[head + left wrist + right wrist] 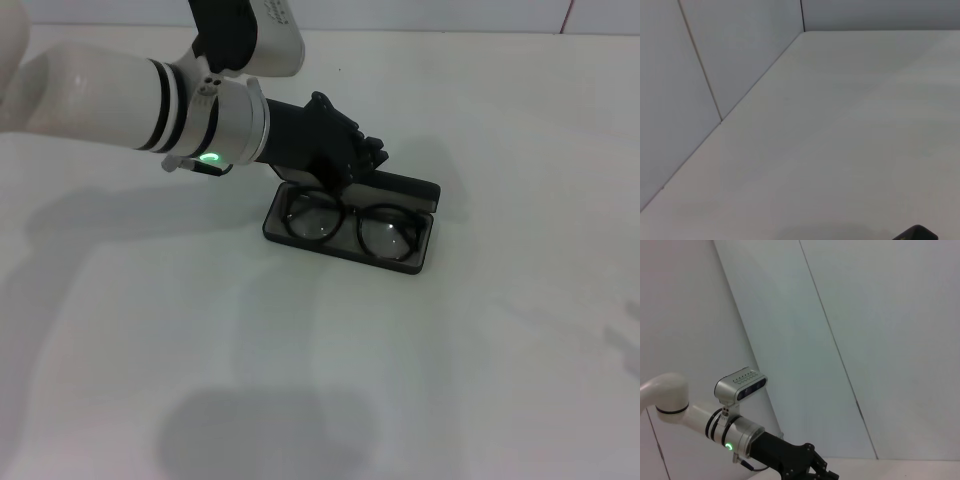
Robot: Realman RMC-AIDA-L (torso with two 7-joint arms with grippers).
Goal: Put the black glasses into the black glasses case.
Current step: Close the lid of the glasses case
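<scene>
Left gripper [350, 165] over black glasses [352, 224] (inside black glasses case [420, 262]); finger gap indiscernible.

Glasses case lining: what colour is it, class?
Grey, inside the black glasses case beneath the black glasses; clearest in the head view.

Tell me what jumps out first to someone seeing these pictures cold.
The open black glasses case near the middle of the white table, with the black glasses lying inside it, lenses up. Next, the left gripper, on its white arm from the left, hanging over the case's rear edge.
</scene>
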